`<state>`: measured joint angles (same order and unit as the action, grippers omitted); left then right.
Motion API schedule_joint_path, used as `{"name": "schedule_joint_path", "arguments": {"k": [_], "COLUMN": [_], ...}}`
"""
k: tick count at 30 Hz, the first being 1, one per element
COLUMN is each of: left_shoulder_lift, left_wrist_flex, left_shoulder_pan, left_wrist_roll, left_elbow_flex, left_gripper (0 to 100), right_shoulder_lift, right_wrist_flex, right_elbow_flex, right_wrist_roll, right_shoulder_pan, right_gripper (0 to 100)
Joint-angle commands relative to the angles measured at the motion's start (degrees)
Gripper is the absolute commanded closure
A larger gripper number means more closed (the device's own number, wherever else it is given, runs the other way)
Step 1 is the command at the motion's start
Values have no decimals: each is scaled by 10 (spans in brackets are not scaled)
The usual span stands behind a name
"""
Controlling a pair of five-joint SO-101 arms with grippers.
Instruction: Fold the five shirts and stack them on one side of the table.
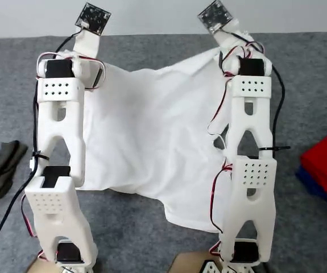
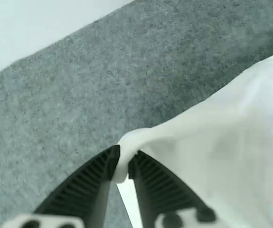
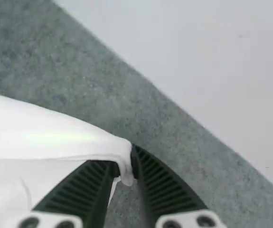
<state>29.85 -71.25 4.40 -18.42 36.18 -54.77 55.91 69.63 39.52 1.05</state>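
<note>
Our left pincer (image 2: 122,164) and right pincer (image 3: 125,167) each pinch a far corner of the limp white cloth shirt (image 1: 152,136). This likely holds it flat over the grey felt bench (image 1: 299,79) for folding.

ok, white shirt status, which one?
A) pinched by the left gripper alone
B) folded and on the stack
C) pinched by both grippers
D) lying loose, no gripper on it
C: the left gripper and the right gripper each have an edge of the white shirt clamped between their fingers, in their own wrist views.
</note>
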Motion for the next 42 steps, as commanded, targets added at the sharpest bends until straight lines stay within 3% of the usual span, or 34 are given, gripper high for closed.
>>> {"name": "schedule_joint_path", "arguments": {"k": [1, 5, 12, 19, 27, 35, 42], "left_shoulder_lift": [-22, -22, -25, -25, -22, -20, -20], "left_wrist_flex": [14, 14, 17, 19, 98, 52, -86], "left_shoulder_pan": [4, 4, 12, 14, 22, 20, 18], "left_wrist_roll": [5, 4, 4, 4, 5, 2, -88], "left_elbow_flex": [22, 22, 24, 50, 74, 73, 73], "left_gripper": [994, 994, 994, 994, 994, 994, 994], "right_shoulder_lift": [52, 51, 51, 49, 51, 55, 55], "right_wrist_flex": [-30, -58, -175, -180, -174, -106, 125], "right_elbow_flex": [37, 37, 36, 62, 65, 67, 148], "right_wrist_roll": [6, 8, 74, 75, 75, 74, 74], "right_shoulder_pan": [-8, -8, 2, 4, 2, 2, 11], "right_gripper": [987, 987, 987, 987, 987, 987, 987]}}
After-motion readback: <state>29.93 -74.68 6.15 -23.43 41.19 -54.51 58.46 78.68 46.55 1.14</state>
